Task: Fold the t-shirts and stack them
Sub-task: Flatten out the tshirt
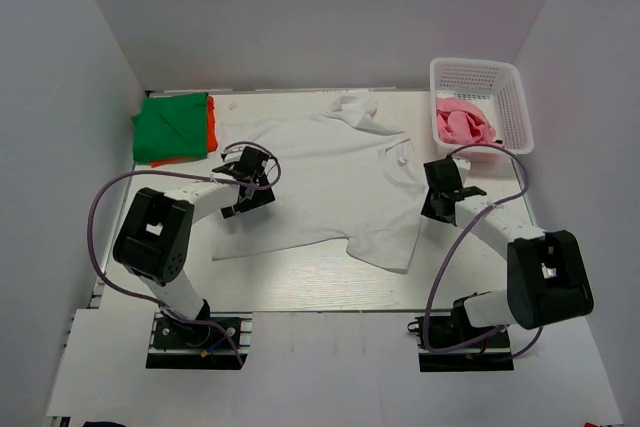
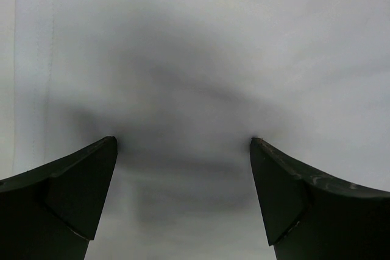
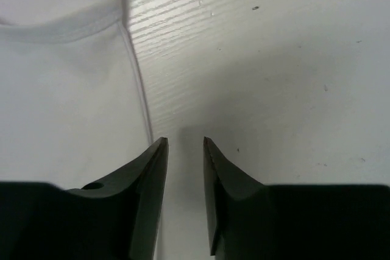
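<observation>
The white t-shirt [image 1: 320, 177] lies spread centrally; the right gripper [image 3: 184, 141], jaws narrowed to a slit over the tabletop [image 3: 292, 59] beside its hem, should shift onto cloth before pinching (the left gripper [image 2: 183, 144] hovers wide above the fabric). The far-right basket [image 1: 520, 97] holds the pink t-shirt [image 1: 462, 122].

Nothing readable in any of these, honestly. The plain white cloth t-shirt [image 1: 330, 182] spread on the table, the folded green cloth t-shirt [image 1: 172, 127] and the white plastic lattice basket [image 1: 516, 112] show no print, brand or number that I can make out. There's a tiny white bit near the white shirt's right side that might be a tag, but it's way too small to tell.
</observation>
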